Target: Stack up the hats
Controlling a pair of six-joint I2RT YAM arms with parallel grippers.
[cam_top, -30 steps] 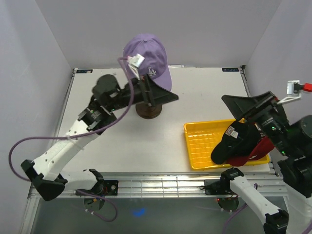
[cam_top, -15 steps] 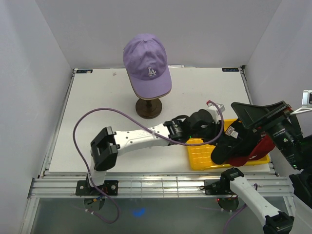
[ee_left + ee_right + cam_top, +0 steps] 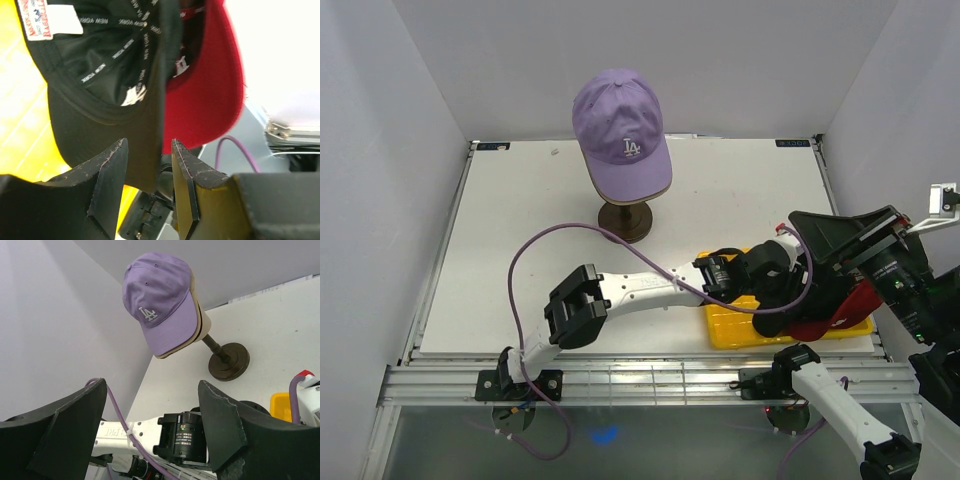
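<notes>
Near right corner of the table: the left pincer, reached across from the other side, stands with its jaws apart on either side of the brim edge of the black NY cap. No grip is made; whether a finger touches the cloth cannot be told. The cap lies inside-up, partly over the red cap, both in the yellow tray. The right pincer hangs above the tray, jaws wide and holding nothing.

At the middle of the far edge, the lavender cap sits on a head form over a dark round stand. A beige rim shows under its brim, and whether that is the form or another cap is unclear.

These caps look light and soft. The crowns are limp cotton panels that would likely fold or sag under a pinch. The brims are curved and stiffened, so they look like the surest place to take hold, edge-on between the fingers. The black cap's lining shows taped seams printed NEW YORK and a white label at the sweatband. Its matte cloth should give fair friction. Since the two caps overlap, lifting the black one by its brim may drag the red one along. The tray is hard plastic with a grid floor, and a brim could catch on it.
</notes>
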